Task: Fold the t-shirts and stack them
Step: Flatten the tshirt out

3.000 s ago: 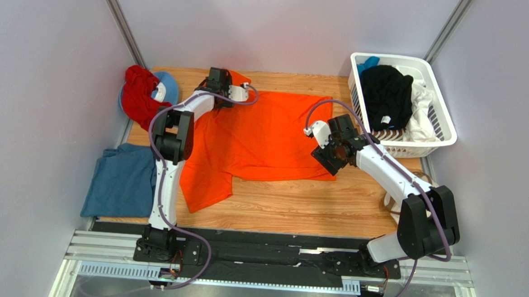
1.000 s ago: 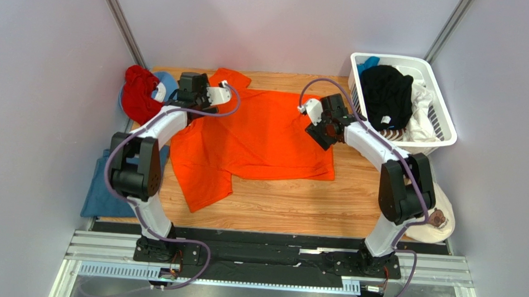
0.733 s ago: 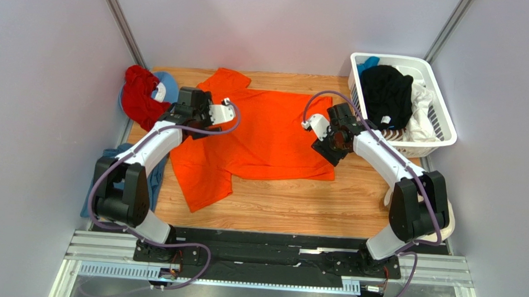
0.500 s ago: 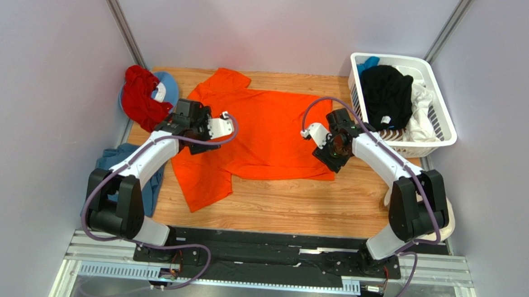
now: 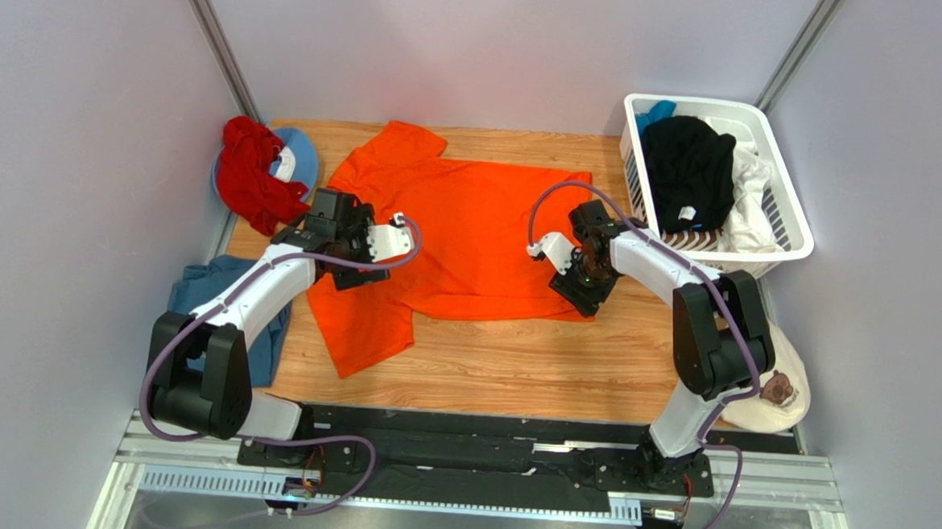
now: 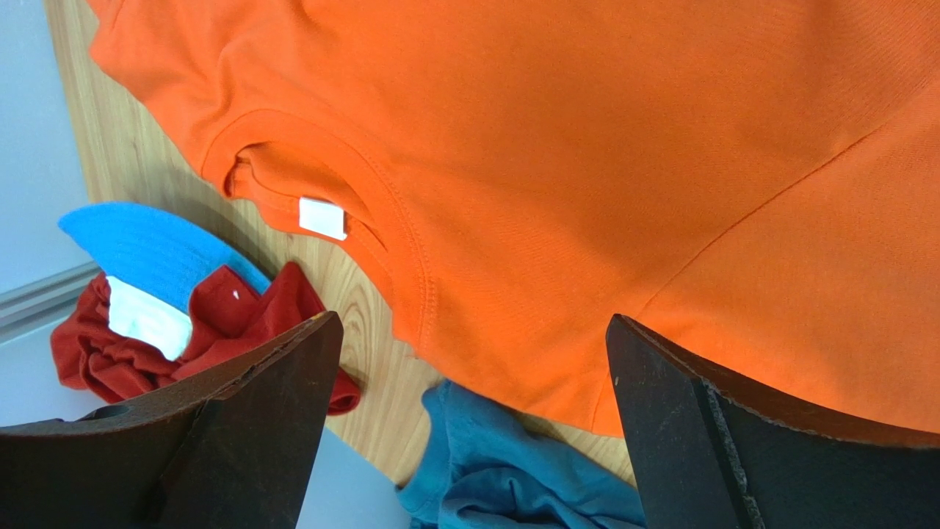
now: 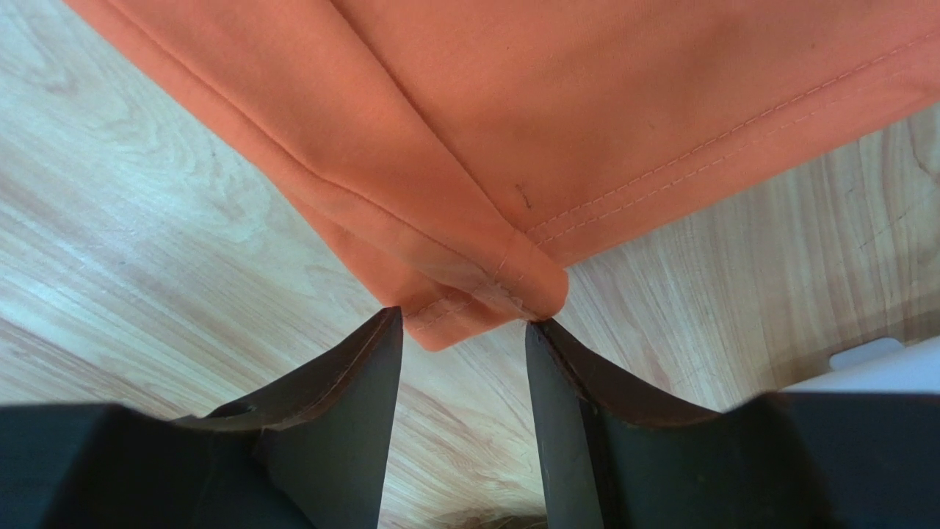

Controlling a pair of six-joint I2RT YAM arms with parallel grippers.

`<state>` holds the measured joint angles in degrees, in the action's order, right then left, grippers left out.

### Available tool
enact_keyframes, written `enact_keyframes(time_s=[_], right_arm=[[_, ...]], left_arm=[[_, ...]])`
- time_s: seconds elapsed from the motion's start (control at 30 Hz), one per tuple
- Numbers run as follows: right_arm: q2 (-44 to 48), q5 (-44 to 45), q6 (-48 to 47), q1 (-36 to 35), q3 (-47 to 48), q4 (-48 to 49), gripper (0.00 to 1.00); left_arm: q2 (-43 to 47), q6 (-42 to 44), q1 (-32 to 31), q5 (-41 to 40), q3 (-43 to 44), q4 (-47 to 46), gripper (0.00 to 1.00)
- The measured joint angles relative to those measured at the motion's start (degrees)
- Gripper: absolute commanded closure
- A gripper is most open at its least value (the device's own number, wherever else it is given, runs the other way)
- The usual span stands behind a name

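Beige cloth with a bear face, a cap (image 5: 776,395), is seen at the near right, beside the right arm's base. At the near left edge of the wooden table (image 5: 519,364), a dusty blue t-shirt (image 5: 209,317) lies folded flat, just beside the edge of the orange t-shirt (image 5: 477,235). That orange t-shirt is spread flat across the middle of the table, with one sleeve pointed toward the near left and the other toward the far edge. Its collar, marked by a white label (image 6: 322,217), is turned to the left.

The left gripper (image 6: 469,331) is held above the shirt near the collar, with its jaws spread wide and released. The right gripper (image 7: 463,317) is lowered at the near right hem corner, which is doubled over. Its jaws are parted narrowly on either side of that corner, and whether the cloth is touched cannot be told.

Farther back on the left, a red cloth (image 5: 248,180) is heaped against a bright blue cap (image 5: 298,153). At the far right, a black t-shirt (image 5: 687,167) and a white t-shirt (image 5: 752,189) are piled in a white basket (image 5: 705,104).
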<state>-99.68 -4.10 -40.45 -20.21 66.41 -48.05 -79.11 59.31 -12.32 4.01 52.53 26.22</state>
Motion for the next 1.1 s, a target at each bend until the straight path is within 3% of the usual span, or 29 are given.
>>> enact_keyframes(time_s=[0.3,0.6,0.7,0.93,1.1], right_arm=[[-0.7,0.6,-0.2,0.0,0.8,1.7,0.43],[-1.1,1.0,-0.3,0.0,2.6,2.4,0.48],[-2.2,1.0,-0.3,0.0,3.0,2.8,0.54],[-3.5,0.9,-0.4,0.0,3.0,3.0,0.81],[-3.5,0.8,-0.3,0.0,3.0,3.2,0.92]], left_arm=[[-0.5,0.1,0.0,-0.2,0.0,-0.1,0.01],[-1.4,0.2,0.0,-0.7,0.0,-0.3,0.01],[-1.4,0.4,0.0,-1.0,-0.3,-0.6,0.01],[-1.4,1.0,0.0,-2.0,-2.0,-1.3,0.01],[-1.4,1.0,0.0,-2.2,-2.2,-1.7,0.01]])
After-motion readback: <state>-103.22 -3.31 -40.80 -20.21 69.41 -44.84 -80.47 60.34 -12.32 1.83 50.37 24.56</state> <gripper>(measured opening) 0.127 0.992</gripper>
